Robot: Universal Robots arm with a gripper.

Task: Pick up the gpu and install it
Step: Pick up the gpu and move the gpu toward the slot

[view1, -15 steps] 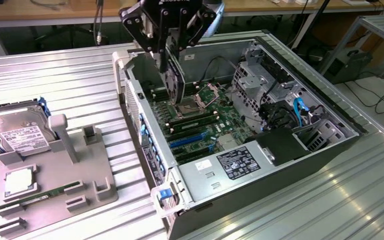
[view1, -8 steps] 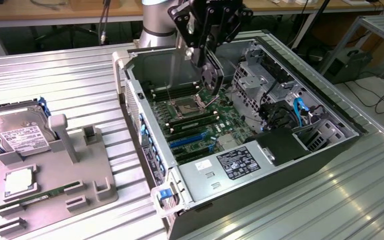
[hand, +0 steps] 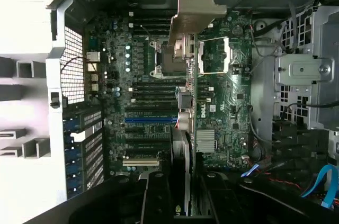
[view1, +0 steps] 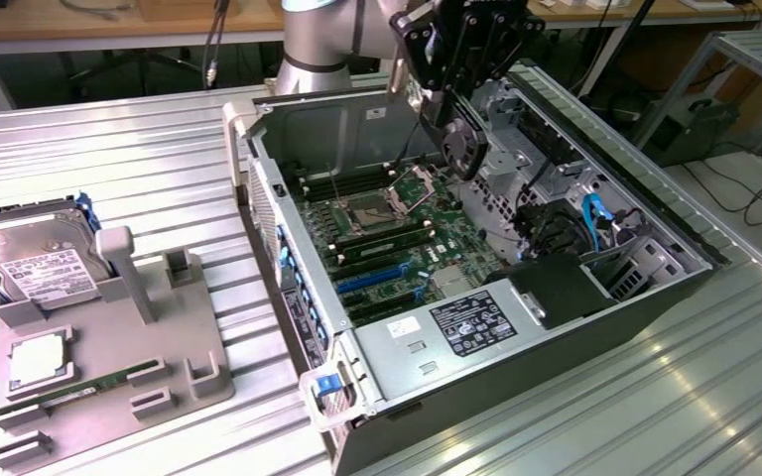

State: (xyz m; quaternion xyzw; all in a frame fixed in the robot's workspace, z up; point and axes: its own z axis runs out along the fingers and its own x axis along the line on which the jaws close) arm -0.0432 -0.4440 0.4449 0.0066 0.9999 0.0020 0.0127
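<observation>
Inside the open computer case [view1: 313, 127], the room for moving is looking narrow. Metal walls are standing up around the motherboard [view1: 395, 248], and drive cages with blue cables [view1: 593, 223] are crowding the side at the exterior view's right. Above the board the way is open.

The arm is running out of the exterior view at the upper border, so we are seeing only its lower part. In the wrist view the gpu [hand: 189, 102] is showing us only its thin edge, with the silver bracket [hand: 195, 9] at the far end, so we are not seeing its face. It is covering a strip of the board and part of the blue slots [hand: 151, 120]. How far the card is standing off the board, we cannot tell.

The pincer [view1: 464, 104] is gripping the gpu [view1: 464, 149]. Its 2 dark fingers [hand: 159, 200] are partly closed and pressing on the 2 flat sides, and the card is hanging over the motherboard, near the processor sockets.

At the exterior view's left, well apart from the case, 1 hard drive [view1: 37, 263] and 1 RAM stick [view1: 76, 392] are sitting in a grey holder [view1: 195, 367].
</observation>
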